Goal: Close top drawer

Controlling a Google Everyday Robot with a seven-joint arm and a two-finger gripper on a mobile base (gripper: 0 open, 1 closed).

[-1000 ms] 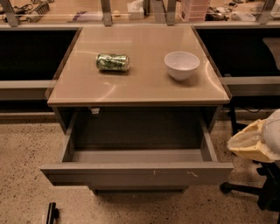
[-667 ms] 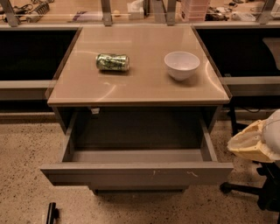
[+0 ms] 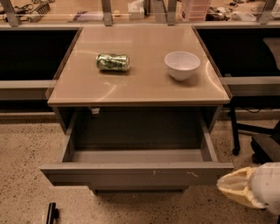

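Floor (image 3: 22,175) of speckled beige stone fills the nearest strip of the view. A small, narrow black object (image 3: 51,213) lies on it at the lower left; what it is cannot be told. At the lower right corner the gripper (image 3: 232,187) shows as a cream-coloured tip on a white body, pointing left. It hangs low, just beside the right end of the drawer front and apart from it. It holds nothing, and it is shut.

Next comes the top drawer (image 3: 131,174), pulled well out of the cabinet toward the camera. Its flat grey front has no handle and carries small white scratches (image 3: 191,173) right of centre. The grey box behind the front looks empty, and its back reaches into shadow under the tabletop (image 3: 144,87). A small white tag (image 3: 95,110) sits on the cabinet's upper edge, left of centre.

The tan, glossy tabletop bears a green can (image 3: 113,61) lying on its side at the left and a white bowl (image 3: 182,64) standing upright at the right, the two well apart. To the right of the cabinet stands a dark chair leg (image 3: 234,131). Farthest back runs a counter (image 3: 65,11) with metal posts and mixed clutter, too small to name.
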